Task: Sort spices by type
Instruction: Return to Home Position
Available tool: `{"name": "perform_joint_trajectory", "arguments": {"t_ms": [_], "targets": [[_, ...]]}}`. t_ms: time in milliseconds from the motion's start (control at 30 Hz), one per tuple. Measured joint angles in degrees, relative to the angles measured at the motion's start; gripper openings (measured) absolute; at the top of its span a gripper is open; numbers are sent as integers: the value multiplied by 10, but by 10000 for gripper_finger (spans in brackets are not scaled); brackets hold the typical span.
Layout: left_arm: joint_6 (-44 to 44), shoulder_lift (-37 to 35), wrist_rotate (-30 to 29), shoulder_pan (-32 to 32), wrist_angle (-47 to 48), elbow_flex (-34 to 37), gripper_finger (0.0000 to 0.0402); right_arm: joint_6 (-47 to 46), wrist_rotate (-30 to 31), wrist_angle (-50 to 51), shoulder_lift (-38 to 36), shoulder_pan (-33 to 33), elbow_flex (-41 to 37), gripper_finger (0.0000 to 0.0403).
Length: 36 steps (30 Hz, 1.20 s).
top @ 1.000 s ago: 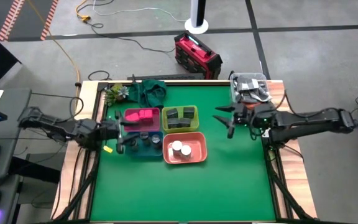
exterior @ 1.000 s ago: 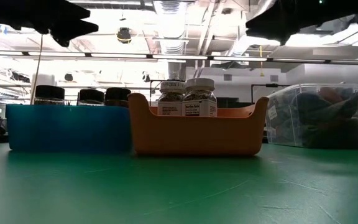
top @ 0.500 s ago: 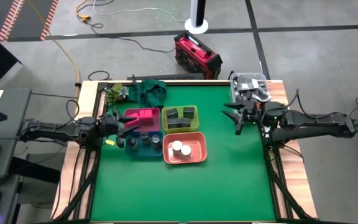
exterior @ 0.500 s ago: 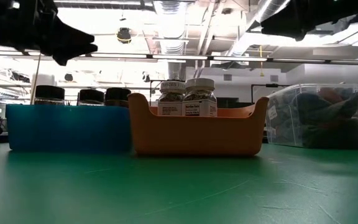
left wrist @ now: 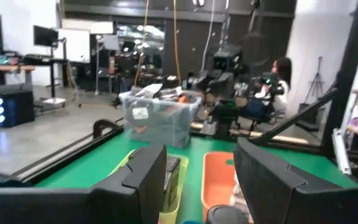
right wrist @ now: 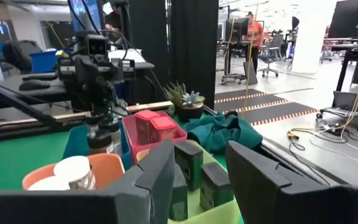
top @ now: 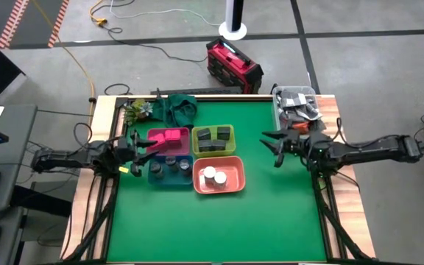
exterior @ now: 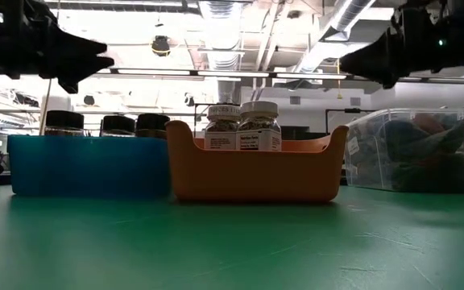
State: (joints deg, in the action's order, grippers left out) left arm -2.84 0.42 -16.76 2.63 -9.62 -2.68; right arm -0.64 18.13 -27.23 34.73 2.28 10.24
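Note:
The spices sit sorted in four bins on the green table. Pink packets [top: 169, 136] lie in a pink bin and dark square jars [top: 213, 135] in a yellow-green bin. Grey round jars [top: 169, 166] stand in a blue bin [exterior: 87, 165]. White-topped round jars [exterior: 240, 127] stand in an orange bin [exterior: 256, 171]. My left gripper [top: 138, 145] hovers level at the table's left side, just left of the pink and blue bins. It is open and has nothing between its fingers. My right gripper [top: 271, 147] hovers level to the right of the bins. It is open too, and it also holds nothing.
A clear tub [top: 295, 103] of dark clutter stands at the far right corner. A green cloth [top: 177, 107] and a small plant [top: 137, 109] lie at the far left. The near half of the green table [top: 212, 228] is bare. People are in the room beyond the table.
Both grippers have sunk, each holding nothing. My left gripper has drawn back from over the blue bin toward the table's left edge.

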Motion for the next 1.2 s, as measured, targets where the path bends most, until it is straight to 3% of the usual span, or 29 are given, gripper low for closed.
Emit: {"name": "perform_joint_trajectory", "arguments": {"t_ms": [300,700,833,1200], "targets": [[1,-2,13,0,34,0,177,-38,0,5,-56,1,-60,172],[54,-2,12,0,26,0,163,-73,13,135,-241,-12,-97,172],[50,-2,4,0,42,0,159,-73,16,136,-283,-15,-97,172],[54,-2,4,0,90,-2,159,-71,16,149,-299,-15,-98,172]]}}
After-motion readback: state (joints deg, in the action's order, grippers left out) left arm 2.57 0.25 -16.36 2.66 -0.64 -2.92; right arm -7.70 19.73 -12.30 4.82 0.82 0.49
